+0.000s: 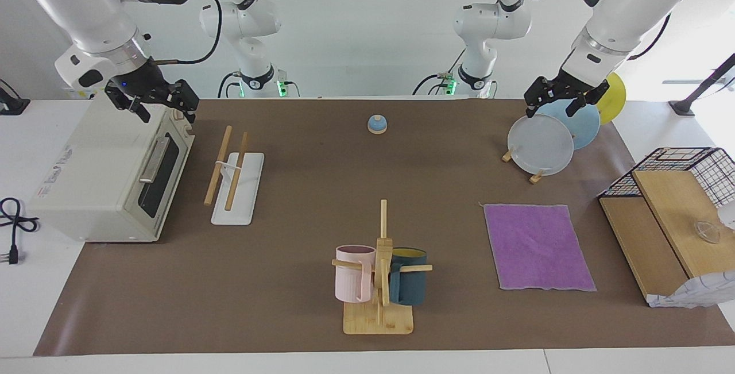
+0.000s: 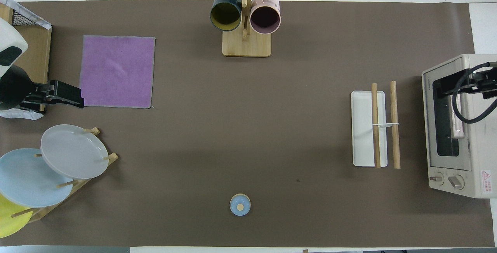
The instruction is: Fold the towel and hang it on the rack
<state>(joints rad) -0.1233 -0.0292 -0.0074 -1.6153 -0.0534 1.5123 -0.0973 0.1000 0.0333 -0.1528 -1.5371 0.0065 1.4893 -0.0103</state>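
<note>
Brown mat (image 1: pixel 298 190) covers table. Towel (image 1: pixel 537 246) flat, purple up, between mug tree (image 1: pixel 380 273) and shelf (image 1: pixel 660 230). Rack (image 1: pixel 235 173) beside toaster oven (image 1: pixel 109 178). Left gripper (image 1: pixel 565 98) over plates (image 1: pixel 542 143), fingers parted; right gripper (image 1: pixel 155 104) over oven, parted.

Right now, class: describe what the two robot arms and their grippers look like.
Both arms are glossy white, rounded segments with dark grey joint bands and a silver wrist ring. Black cables loop along them. Each ends in a black, blocky two-finger gripper: the left gripper, the right gripper. Green lights glow at the bases.
</note>
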